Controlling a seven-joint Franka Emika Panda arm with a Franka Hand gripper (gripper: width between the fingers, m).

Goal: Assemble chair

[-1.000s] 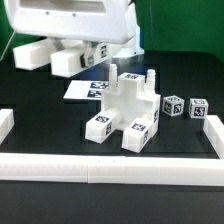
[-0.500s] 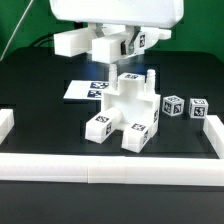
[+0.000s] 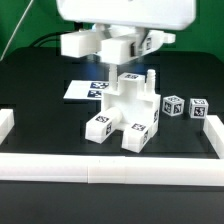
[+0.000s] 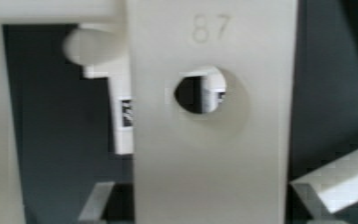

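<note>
Panel and gripper are further toward the exterior view's right than a second ago, over the part-built chair; jaws clamped tight on the panel. Part-built chair stands mid-table, unmoved, with two cubes to its right. Wrist view: "87" moulded into the panel, near a round hole.

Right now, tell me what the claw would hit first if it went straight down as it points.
Likely the top of the half-built chair: the claw, shut on a white panel, hangs over it in the exterior view. Depth is unclear, so it may instead land on the marker board behind.
</note>
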